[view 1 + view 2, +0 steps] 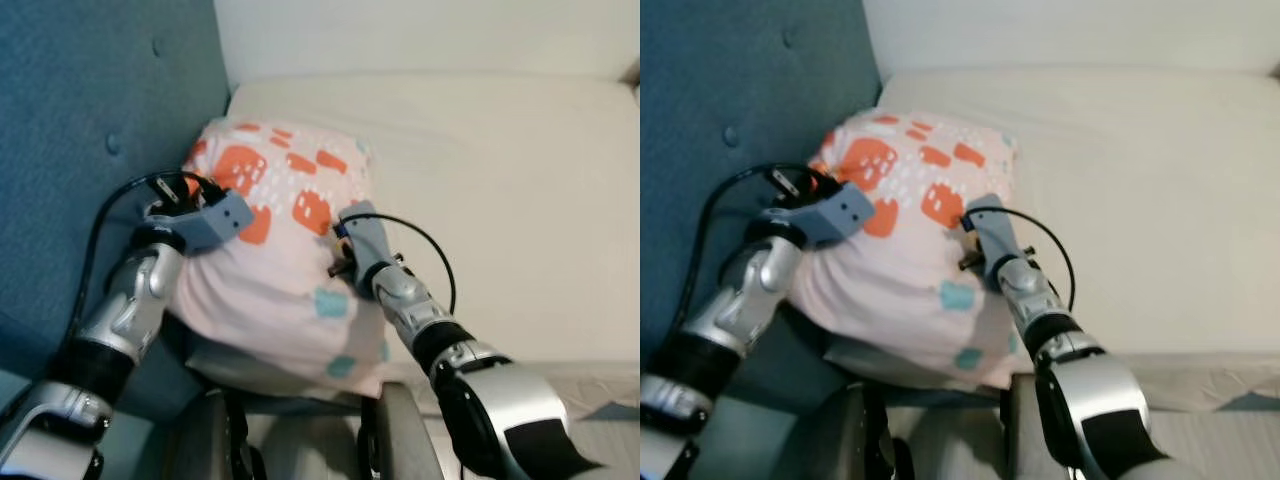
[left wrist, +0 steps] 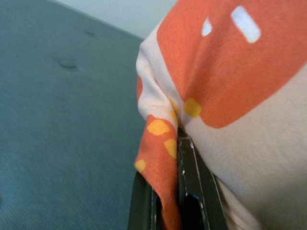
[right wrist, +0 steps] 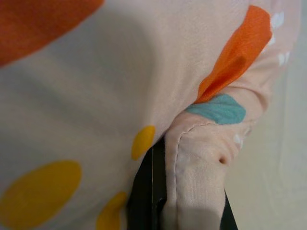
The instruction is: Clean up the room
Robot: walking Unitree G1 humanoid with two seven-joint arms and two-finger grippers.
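A pale pink pillow [image 1: 285, 275] with orange, teal and yellow patches lies at the left end of a cream seat cushion [image 1: 510, 200], against a teal padded backrest [image 1: 80, 100]. My left gripper [image 2: 163, 160] is shut on a fold of the pillow's cloth at its left edge, near the backrest. My right gripper [image 3: 187, 184] is shut on a seamed fold of the pillow on its right side. In the left eye view both wrists [image 1: 215, 220] [image 1: 362, 240] press against the pillow, and the cloth hides the fingertips.
The cream cushion runs bare to the right of the pillow. A white wall [image 1: 400, 30] stands behind it. Black cables [image 1: 430, 240] loop off both wrists. My own grey lower body [image 1: 300, 435] shows at the bottom edge.
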